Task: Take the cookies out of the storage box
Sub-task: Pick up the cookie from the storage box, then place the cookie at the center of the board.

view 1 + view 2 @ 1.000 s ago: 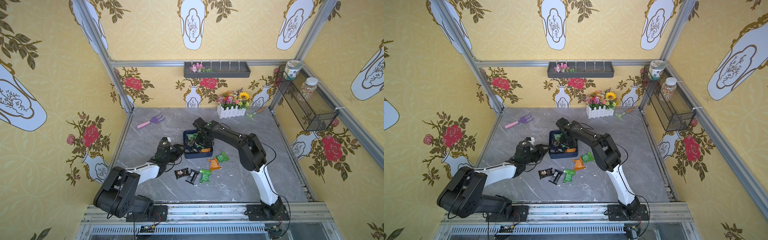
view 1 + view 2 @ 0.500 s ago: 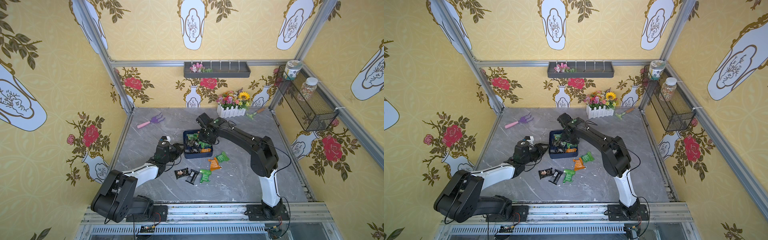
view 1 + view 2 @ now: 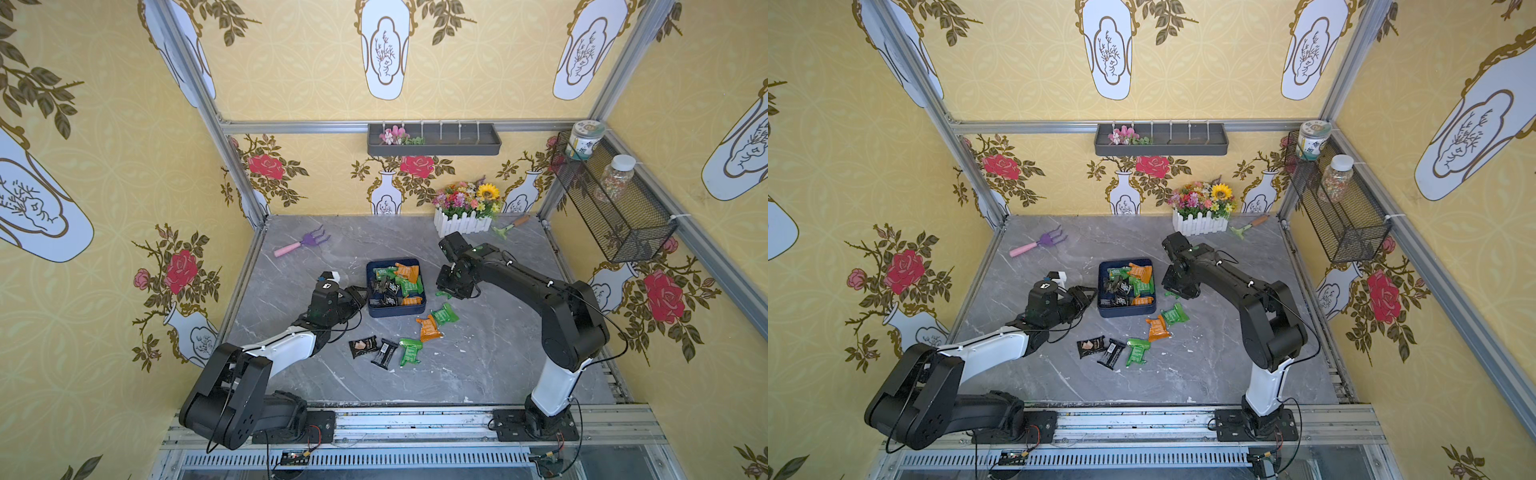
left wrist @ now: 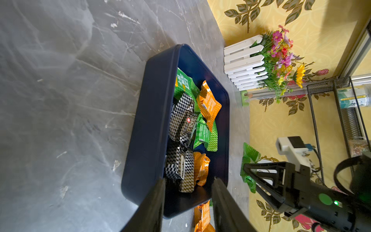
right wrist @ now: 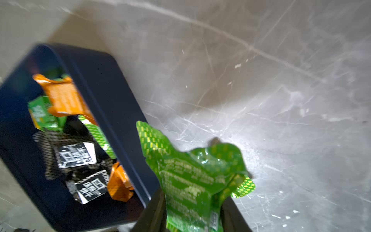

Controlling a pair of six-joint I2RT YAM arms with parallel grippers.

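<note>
the right gripper pinches a green packet just outside the storage box, likely to drop it, while the left gripper hovers half-open, empty.

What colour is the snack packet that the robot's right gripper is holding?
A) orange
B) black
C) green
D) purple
C: in the right wrist view the right gripper is shut on a green packet, just outside the storage box.

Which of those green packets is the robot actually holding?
The green packet pinched in the right gripper, just outside the storage box; the other green ones lie loose in it or on the table.
</note>
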